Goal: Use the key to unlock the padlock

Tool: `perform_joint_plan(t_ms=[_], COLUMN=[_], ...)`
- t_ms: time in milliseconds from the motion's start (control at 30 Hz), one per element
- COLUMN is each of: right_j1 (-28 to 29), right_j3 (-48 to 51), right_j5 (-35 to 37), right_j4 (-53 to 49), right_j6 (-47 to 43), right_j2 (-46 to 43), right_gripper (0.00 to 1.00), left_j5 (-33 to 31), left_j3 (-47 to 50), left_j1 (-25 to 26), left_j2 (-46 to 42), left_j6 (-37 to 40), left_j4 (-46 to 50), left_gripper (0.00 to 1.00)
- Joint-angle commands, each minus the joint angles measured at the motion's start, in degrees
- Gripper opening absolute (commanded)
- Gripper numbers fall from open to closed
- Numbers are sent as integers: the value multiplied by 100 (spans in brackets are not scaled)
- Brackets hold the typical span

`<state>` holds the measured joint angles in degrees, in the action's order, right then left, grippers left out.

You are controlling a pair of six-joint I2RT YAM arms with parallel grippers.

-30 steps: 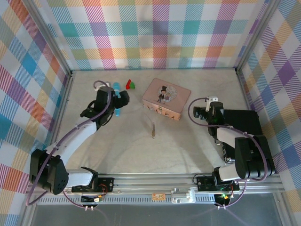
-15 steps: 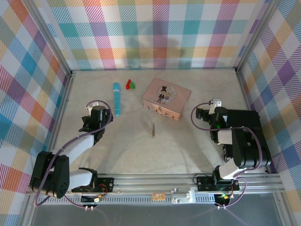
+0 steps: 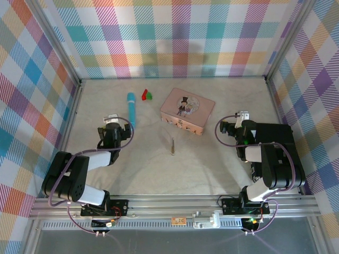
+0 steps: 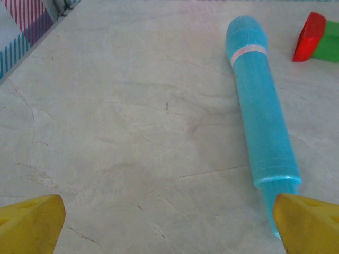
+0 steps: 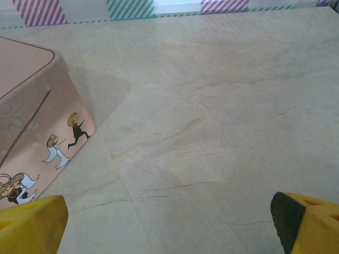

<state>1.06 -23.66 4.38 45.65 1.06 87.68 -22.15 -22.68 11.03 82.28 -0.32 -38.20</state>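
Your left claw [image 4: 169, 230] is released. Its two yellow fingertips [image 4: 32, 225] sit far apart at the bottom corners of the left wrist view, with bare table [image 3: 212, 159] between them. A turquoise pen-like cylinder [image 4: 262, 121] lies flat on the table, and its near end is just beside the right-side fingertip. A red block [image 4: 310, 37] and a green block [image 4: 331, 45] touch each other to the right of the far end of the cylinder.

Your right claw [image 5: 169, 227] is released too. Its yellow tips are wide apart and hold nothing. The pink box [image 5: 32, 106] with little cartoon figures on its side stands to the left of this claw, near it but apart.

From the top camera, the key [image 3: 172, 146] lies flat on the table, a little way in front of the pink box. It is between your two arms and well apart from both claws. A tiny brass bit on the near side of the box looks like the padlock [image 3: 180, 125]. It is too small to tell if it is locked.
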Motion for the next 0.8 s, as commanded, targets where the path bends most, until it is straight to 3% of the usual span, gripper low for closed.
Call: perform_joint_plan(t_ms=[0, 67, 133, 367, 767], right_j1=[-18, -18, -20, -18, -29], right_j3=[44, 46, 44, 21, 1], right_j5=[-102, -97, -106, -261, -306], right_j4=[225, 225, 234, 197, 174], right_j6=[69, 65, 61, 3, -3], right_j2=[19, 12, 12, 20, 29], right_gripper=[99, 99, 99, 99, 99], left_j5=[309, 324, 513, 812, 807], left_j3=[673, 829, 669, 104, 62], left_j1=[-283, -326, -398, -657, -654], left_j2=[542, 1029, 662, 783, 799], left_j6=[179, 248, 81, -75, -51], left_j4=[-2277, -3266, -2289, -1396, -1375], left_gripper=[100, 100, 100, 100, 100])
